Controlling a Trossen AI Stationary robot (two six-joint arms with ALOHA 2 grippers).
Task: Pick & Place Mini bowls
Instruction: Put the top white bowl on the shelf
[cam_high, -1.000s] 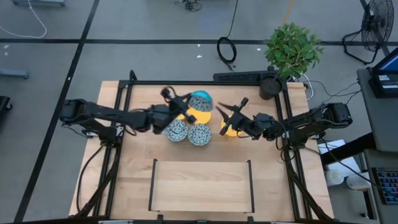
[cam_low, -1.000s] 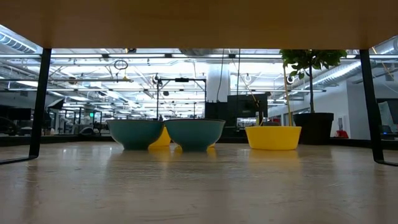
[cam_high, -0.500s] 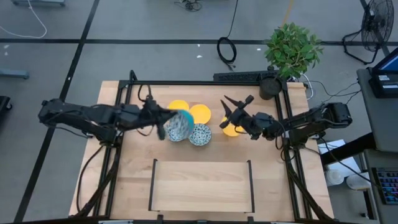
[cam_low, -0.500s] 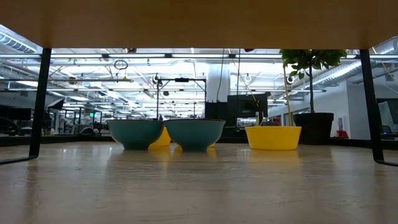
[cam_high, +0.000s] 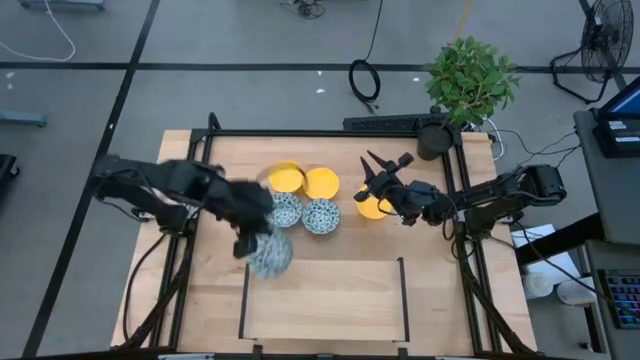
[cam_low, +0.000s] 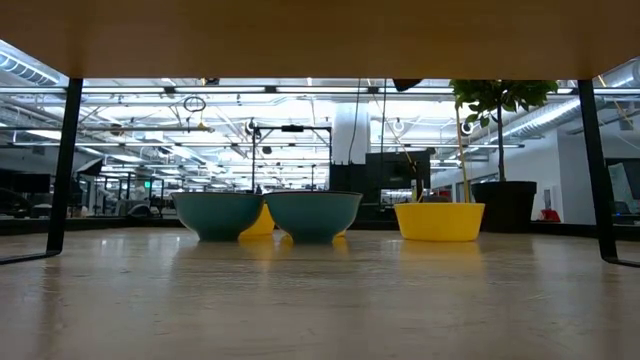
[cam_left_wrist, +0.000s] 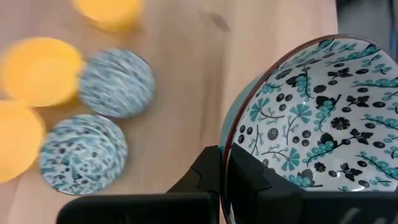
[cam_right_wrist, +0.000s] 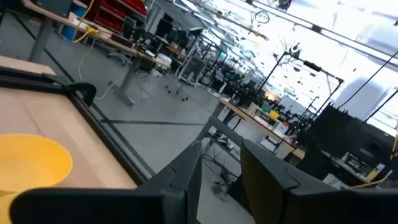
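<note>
One blue-patterned mini bowl (cam_left_wrist: 311, 118) is clamped by its rim in the left gripper (cam_high: 250, 243), jaws closed on it; a second ago it hung over the cluster, and it is now carried toward the table's near edge. Two patterned bowls (cam_high: 303, 213) and three yellow bowls (cam_high: 305, 181) remain standing. Right gripper (cam_high: 383, 170), jaws part open and empty, has widened slightly above the separate yellow bowl (cam_high: 372, 207). Judgement: placement pending

We count six mini bowls: three yellow bowls (cam_high: 322, 183), three blue-patterned bowls (cam_high: 321, 216). Relative to the plant pot (cam_high: 434, 141): two yellow and two patterned clustered well apart from it, one yellow nearer it, one patterned farthest off. Two arms.
</note>
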